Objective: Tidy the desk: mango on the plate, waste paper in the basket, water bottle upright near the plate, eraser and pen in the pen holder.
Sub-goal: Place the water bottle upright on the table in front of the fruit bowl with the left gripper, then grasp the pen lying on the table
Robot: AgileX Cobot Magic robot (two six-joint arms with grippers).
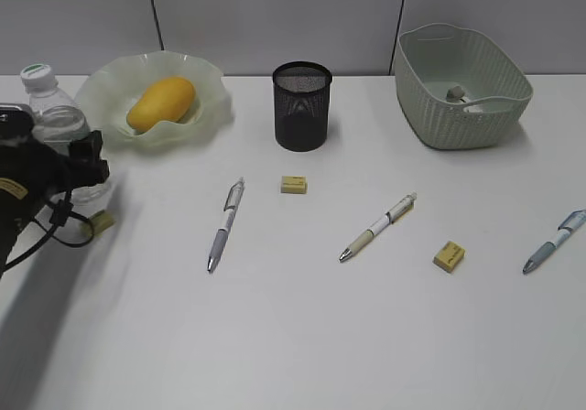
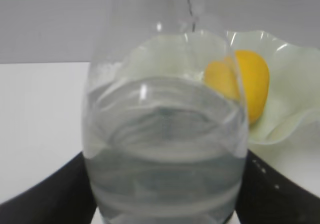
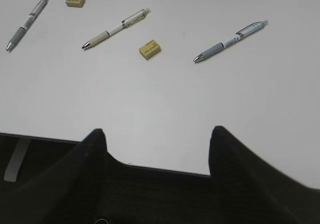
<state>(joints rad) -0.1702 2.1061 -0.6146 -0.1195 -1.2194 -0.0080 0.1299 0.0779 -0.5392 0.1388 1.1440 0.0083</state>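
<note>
Left gripper (image 2: 165,204) at the upright water bottle (image 2: 165,134), pens and erasers loose on the desk (image 1: 302,337).

You have the right gripper (image 3: 157,139) well above the near edge of the desk with its jaws spread and nothing between them. Ahead of it lie three pens (image 1: 377,227) and two erasers (image 1: 449,256) across the middle; a third eraser (image 1: 103,220) sits just beside your left arm. At the far left, the bottle stands upright between the left gripper's dark fingers (image 2: 280,194); you cannot tell from these views whether they press it or stand clear. Just right of it, the mango (image 1: 161,103) rests in the plate (image 1: 206,71). Farther right stand the pen holder (image 1: 301,106), with no pens showing above its rim, and the basket (image 1: 430,117), with the waste paper (image 1: 458,94) inside.
</note>
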